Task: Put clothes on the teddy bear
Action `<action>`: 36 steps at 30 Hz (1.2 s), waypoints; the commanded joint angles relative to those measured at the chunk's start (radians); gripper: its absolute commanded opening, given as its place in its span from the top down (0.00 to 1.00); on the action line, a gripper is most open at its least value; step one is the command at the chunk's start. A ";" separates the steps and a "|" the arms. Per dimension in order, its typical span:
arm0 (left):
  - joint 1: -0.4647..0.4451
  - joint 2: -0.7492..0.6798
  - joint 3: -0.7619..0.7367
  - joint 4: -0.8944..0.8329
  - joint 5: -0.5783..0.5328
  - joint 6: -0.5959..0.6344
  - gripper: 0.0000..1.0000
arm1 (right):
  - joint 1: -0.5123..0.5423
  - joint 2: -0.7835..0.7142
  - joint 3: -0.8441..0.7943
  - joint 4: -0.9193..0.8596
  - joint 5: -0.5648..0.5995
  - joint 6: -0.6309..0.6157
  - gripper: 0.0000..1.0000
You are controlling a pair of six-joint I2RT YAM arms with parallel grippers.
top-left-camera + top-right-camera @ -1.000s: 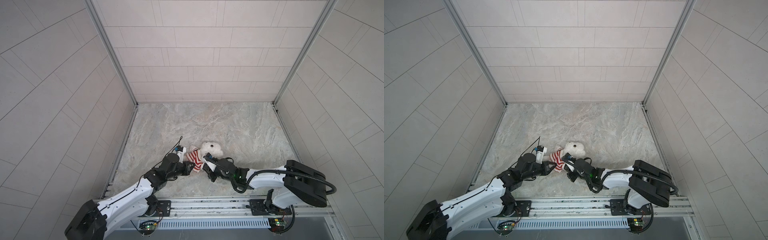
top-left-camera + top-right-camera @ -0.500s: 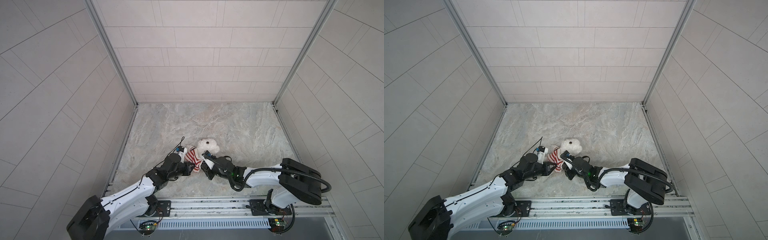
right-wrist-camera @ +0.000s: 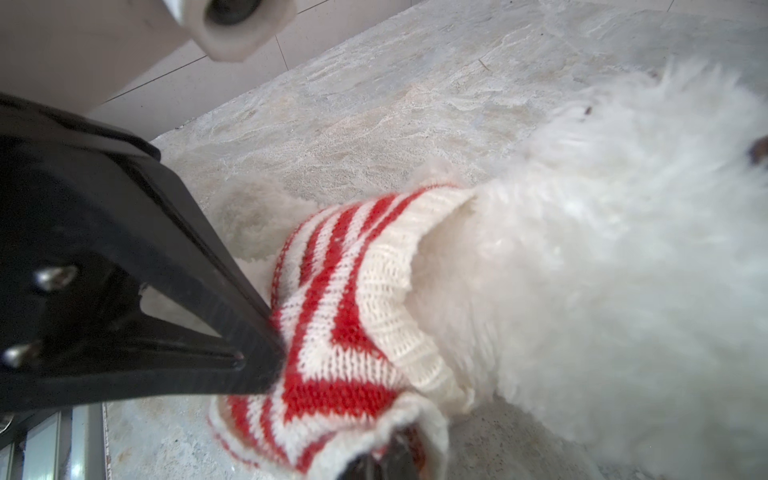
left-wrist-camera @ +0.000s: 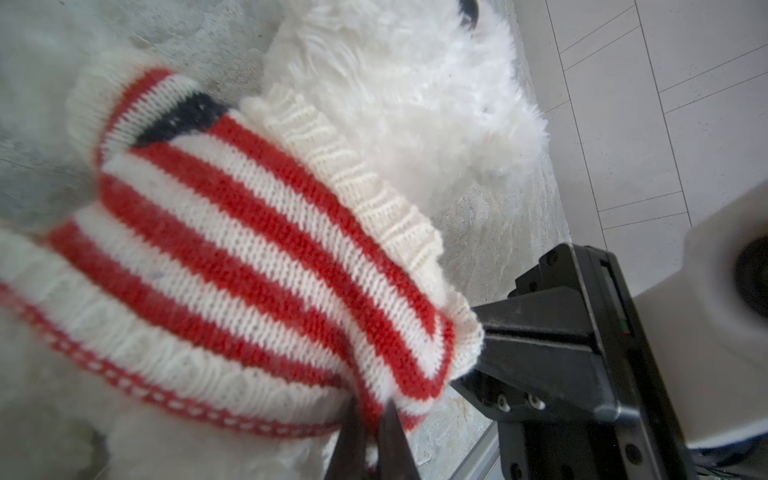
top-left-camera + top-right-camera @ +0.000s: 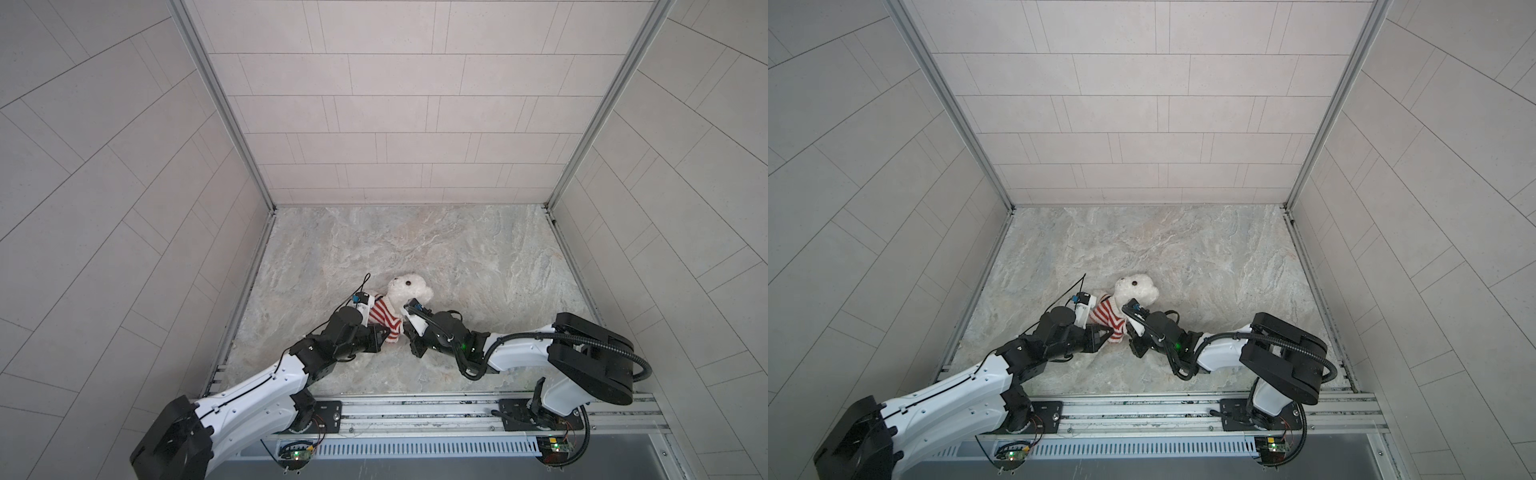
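The teddy bear [image 5: 409, 287], lying front-middle on the marble tabletop [image 5: 478, 257] with the striped sweater [image 5: 383, 314] around its body, has slid slightly leftward, the left gripper [image 4: 371, 434] still pinching the sweater's hem and the right gripper [image 3: 384, 455], parted earlier, now clamped on it too.

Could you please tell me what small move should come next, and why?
Probably draw both hands gently toward the legs: the head of the teddy bear is through the collar, while the left hand and right hand each pinch an edge of the bunched striped sweater.
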 commanded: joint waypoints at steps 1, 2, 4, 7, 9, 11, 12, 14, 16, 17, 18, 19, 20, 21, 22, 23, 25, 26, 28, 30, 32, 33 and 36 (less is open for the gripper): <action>0.035 -0.042 0.026 -0.112 -0.020 0.037 1.00 | 0.002 -0.057 -0.034 0.048 0.006 -0.007 1.00; 0.052 -0.054 0.024 -0.128 -0.022 0.040 0.96 | 0.002 -0.069 -0.043 0.042 0.005 -0.009 1.00; 0.072 -0.073 0.021 -0.149 -0.021 0.052 0.86 | 0.002 -0.097 -0.056 0.026 0.000 -0.013 1.00; 0.079 -0.085 0.027 -0.165 -0.023 0.063 0.80 | 0.002 -0.146 -0.072 -0.008 0.002 -0.020 1.00; 0.081 -0.086 0.031 -0.163 -0.020 0.065 0.81 | 0.003 -0.177 -0.079 -0.033 0.010 -0.022 1.00; 0.080 -0.088 0.032 -0.156 -0.009 0.067 0.86 | 0.006 -0.204 -0.086 -0.051 0.016 -0.022 1.00; 0.080 -0.089 0.032 -0.155 -0.006 0.069 0.90 | 0.008 -0.220 -0.088 -0.064 0.021 -0.022 1.00; 0.080 -0.097 0.034 -0.155 -0.002 0.071 0.95 | 0.012 -0.246 -0.087 -0.088 0.028 -0.017 1.00; 0.080 -0.107 0.037 -0.159 0.009 0.076 0.93 | 0.020 -0.270 -0.085 -0.117 0.052 -0.009 1.00; 0.080 -0.118 0.037 -0.153 0.024 0.077 0.89 | 0.024 -0.282 -0.082 -0.140 0.071 -0.006 1.00; 0.079 -0.134 0.037 -0.142 0.041 0.072 0.82 | 0.026 -0.295 -0.081 -0.158 0.092 0.001 1.00; 0.078 -0.154 0.035 -0.129 0.058 0.063 0.76 | 0.026 -0.304 -0.083 -0.166 0.110 0.007 1.00; 0.078 -0.180 0.034 -0.113 0.080 0.048 0.70 | 0.027 -0.313 -0.088 -0.168 0.127 0.015 1.00; 0.075 -0.205 0.034 -0.101 0.093 0.031 0.65 | 0.027 -0.323 -0.088 -0.176 0.141 0.022 1.00; 0.070 -0.225 0.034 -0.094 0.101 0.015 0.63 | 0.026 -0.328 -0.087 -0.179 0.152 0.029 1.00; 0.064 -0.241 0.033 -0.086 0.105 -0.009 0.61 | 0.027 -0.332 -0.083 -0.180 0.157 0.035 1.00; 0.037 -0.241 0.022 -0.048 0.107 -0.059 0.59 | 0.029 -0.332 -0.073 -0.178 0.160 0.043 1.00; 0.009 -0.231 0.014 -0.016 0.097 -0.087 0.58 | 0.031 -0.326 -0.067 -0.176 0.160 0.045 1.00; -0.053 -0.204 0.012 0.027 0.056 -0.112 0.57 | 0.037 -0.310 -0.053 -0.172 0.158 0.045 1.00; -0.097 -0.167 0.016 0.072 0.026 -0.127 0.57 | 0.043 -0.296 -0.043 -0.167 0.158 0.047 1.00; -0.122 -0.123 0.026 0.105 0.009 -0.138 0.58 | 0.050 -0.285 -0.043 -0.152 0.154 0.052 1.00; -0.130 -0.105 0.031 0.112 0.003 -0.140 0.59 | 0.054 -0.283 -0.041 -0.149 0.153 0.054 1.00; -0.139 -0.066 0.042 0.130 -0.010 -0.147 0.62 | 0.064 -0.283 -0.041 -0.148 0.155 0.057 1.00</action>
